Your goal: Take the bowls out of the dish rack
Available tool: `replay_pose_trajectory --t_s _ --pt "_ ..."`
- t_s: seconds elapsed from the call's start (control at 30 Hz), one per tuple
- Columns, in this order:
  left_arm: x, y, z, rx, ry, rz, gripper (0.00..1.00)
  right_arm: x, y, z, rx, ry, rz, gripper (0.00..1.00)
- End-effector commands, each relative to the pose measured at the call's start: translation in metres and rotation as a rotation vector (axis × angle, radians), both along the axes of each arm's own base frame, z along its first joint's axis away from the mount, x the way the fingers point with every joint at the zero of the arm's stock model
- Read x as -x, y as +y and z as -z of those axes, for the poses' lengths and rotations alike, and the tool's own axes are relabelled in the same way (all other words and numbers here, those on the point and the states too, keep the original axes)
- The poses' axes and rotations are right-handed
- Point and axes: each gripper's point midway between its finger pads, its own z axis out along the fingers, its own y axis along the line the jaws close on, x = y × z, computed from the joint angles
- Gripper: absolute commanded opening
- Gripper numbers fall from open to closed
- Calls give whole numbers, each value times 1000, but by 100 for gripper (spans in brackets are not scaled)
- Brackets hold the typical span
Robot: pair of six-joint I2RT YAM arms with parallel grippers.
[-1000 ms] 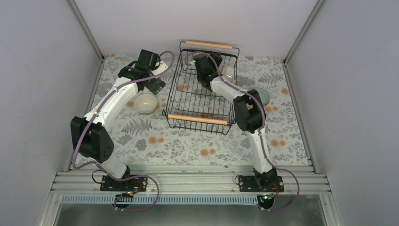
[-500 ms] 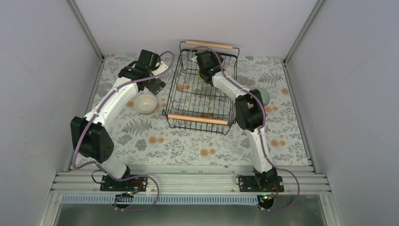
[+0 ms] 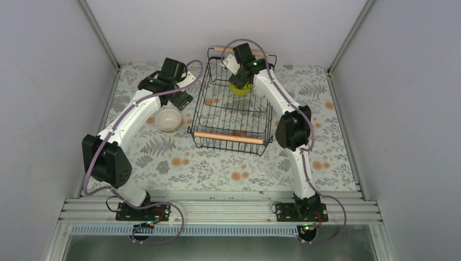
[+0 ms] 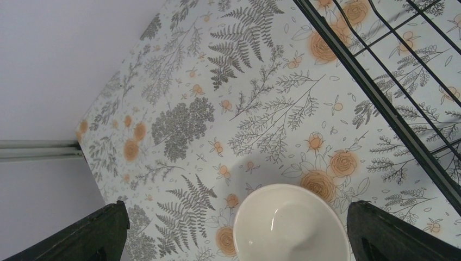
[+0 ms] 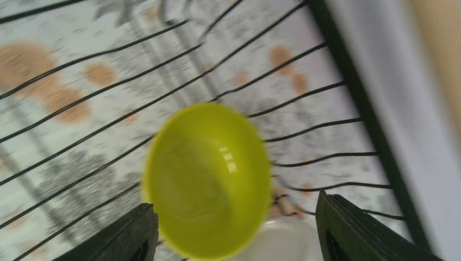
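One dish rack (image 3: pixel 228 137), its long axis running handle to handle. Three bowls: yellow-green bowl (image 5: pixel 206 179) and white bowl (image 5: pixel 285 242) inside it, cream bowl (image 4: pixel 291 225) to its left. The jaws of the left gripper (image 4: pixel 236 220) and right gripper (image 5: pixel 236 217) stand apart.

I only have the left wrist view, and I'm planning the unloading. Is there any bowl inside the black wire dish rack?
Observer: Yes. A round yellow-green bowl is at the far end of the rectangular black wire dish rack.
Operator: Is the right arm on it?
Observer: The right fingers stand apart on either side of it, with a gap on one side, so it doesn't look gripped.
Operator: Anything else in there?
Observer: A white rounded shape shows just below the yellow-green bowl. It's too blurred to identify.
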Motion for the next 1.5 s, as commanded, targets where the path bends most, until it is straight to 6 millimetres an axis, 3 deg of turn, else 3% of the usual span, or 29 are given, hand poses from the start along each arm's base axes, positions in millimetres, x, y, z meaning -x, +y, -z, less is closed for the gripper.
replay_pose_trajectory --t_s 0.0,0.33,0.5,0.73,1.0,1.33,1.47 --pt "3 -4 -12 13 -15 9 100 33 4 33 -103 217 -51 70" --pt "7 -1 -7 8 -8 5 100 47 8 48 -186 335 -93 66" --pt "9 -2 -8 10 -8 7 100 45 3 69 -192 377 -91 64" --pt "12 -1 -2 7 1 5 100 40 5 82 -203 386 -103 61" --pt "13 2 -3 0 -3 2 100 43 4 104 -186 434 -101 45" --pt "13 0 -1 5 1 4 100 38 2 104 -169 412 -90 14" --pt "13 2 -3 -1 -7 -2 100 34 4 92 -173 374 -101 4"
